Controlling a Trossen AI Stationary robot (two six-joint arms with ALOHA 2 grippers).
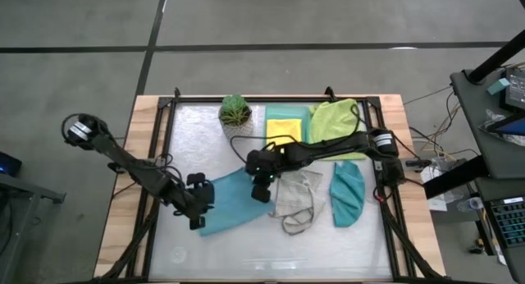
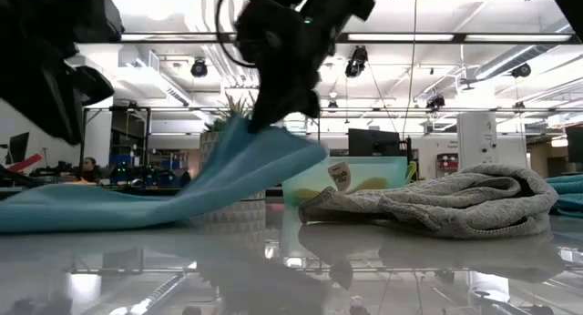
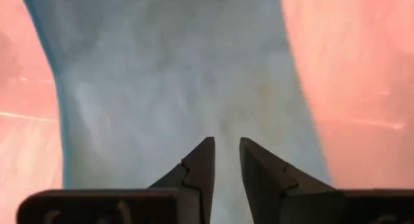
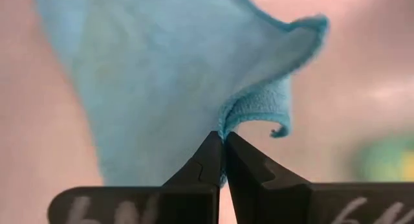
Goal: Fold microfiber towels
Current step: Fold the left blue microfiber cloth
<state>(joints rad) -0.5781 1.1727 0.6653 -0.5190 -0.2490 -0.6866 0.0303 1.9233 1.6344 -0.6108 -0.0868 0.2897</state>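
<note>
The light blue towel (image 1: 234,206) lies at mid-table, its left part flat on the tabletop (image 2: 82,210) and its right end raised. My right gripper (image 1: 261,190) is shut on that raised end. My left gripper (image 1: 198,208) hovers over the towel's left part (image 3: 174,88), fingers a narrow gap apart, holding nothing. The pale grey towel (image 1: 297,198) lies crumpled to the right, with the teal towel (image 1: 347,194) beyond it. The yellow towel (image 1: 284,132) and the lime green towel (image 1: 336,120) lie at the far side. My right gripper pinches the light blue towel's edge near a corner (image 4: 228,117) between its two fingertips, coming from above. The edge is curled over at the fingers. That end is lifted clear; the cloth slopes down slack to the table on the left (image 2: 182,197), and a short flap (image 2: 305,156) droops beside the fingers.
A small potted plant (image 1: 235,112) stands at the far side, just behind the raised towel. A mint-green tray (image 1: 287,112) lies under the yellow towel. A black frame (image 1: 164,153) borders the work surface. The near part of the tabletop (image 1: 271,251) is bare.
</note>
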